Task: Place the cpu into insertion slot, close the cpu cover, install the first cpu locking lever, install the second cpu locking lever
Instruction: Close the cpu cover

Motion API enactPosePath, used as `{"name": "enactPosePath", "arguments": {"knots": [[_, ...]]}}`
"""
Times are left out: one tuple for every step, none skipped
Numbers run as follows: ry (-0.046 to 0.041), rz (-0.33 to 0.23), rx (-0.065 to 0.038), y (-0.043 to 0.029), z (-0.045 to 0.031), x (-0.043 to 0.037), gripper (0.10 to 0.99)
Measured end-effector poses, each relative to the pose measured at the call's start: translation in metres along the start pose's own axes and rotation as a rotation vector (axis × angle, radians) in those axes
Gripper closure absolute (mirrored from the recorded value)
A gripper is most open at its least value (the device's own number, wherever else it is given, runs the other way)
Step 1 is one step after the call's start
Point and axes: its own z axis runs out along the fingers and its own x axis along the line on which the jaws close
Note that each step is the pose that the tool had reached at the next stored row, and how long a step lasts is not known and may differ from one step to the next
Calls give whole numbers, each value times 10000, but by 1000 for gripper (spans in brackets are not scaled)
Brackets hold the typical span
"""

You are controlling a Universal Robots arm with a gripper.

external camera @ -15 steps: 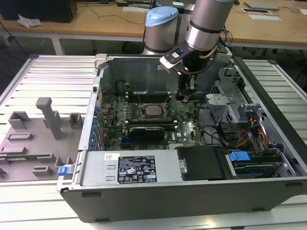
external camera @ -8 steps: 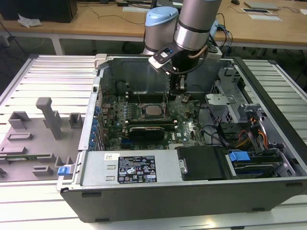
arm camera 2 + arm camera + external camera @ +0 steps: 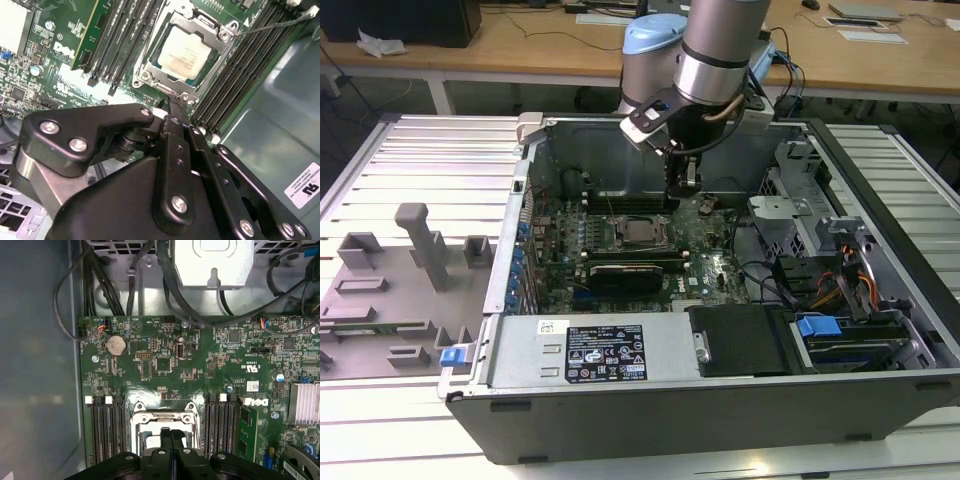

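Note:
The cpu [image 3: 184, 51] lies flat in the insertion slot [image 3: 640, 233] on the green board, pale metal top up. Around it the silver cpu cover [image 3: 150, 76] is down, framing the chip; its frame [image 3: 162, 417] also appears in the first wrist view. A thin wire locking lever [image 3: 270, 24] sticks out from one socket corner across the memory slots. My gripper [image 3: 172, 102] hangs just above the socket's edge with its black fingers [image 3: 171, 435] pressed together and nothing between them. In the exterior view the gripper [image 3: 682, 195] is above the board, just to the right of the socket.
Black memory slots [image 3: 125, 40] flank the socket on both sides. The case walls [image 3: 525, 200] surround the board, with a drive cage and cables [image 3: 820, 250] on the exterior view's right. A grey fixture plate [image 3: 400, 280] lies outside the case on the left.

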Motion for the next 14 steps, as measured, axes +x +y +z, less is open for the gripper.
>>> {"name": "enactPosePath", "arguments": {"knots": [[8,-6,-50,-37,11,0,980],[16,-19,-110,-68,24,-1,980],[19,-29,-150,-84,34,-3,980],[20,-39,-177,-94,41,-4,980],[20,-55,-210,-105,51,-6,980],[19,-72,-234,-113,58,-7,980],[18,-97,-265,-121,67,-9,980],[17,-122,-294,-129,75,-10,980],[15,-142,-318,-135,82,-11,980],[13,-164,-345,-142,90,-12,980],[12,-186,-369,-149,97,-12,980],[12,-207,-396,-156,104,-13,980],[11,-236,-433,-167,115,-13,980],[11,-256,-465,-175,123,-14,980]]}}
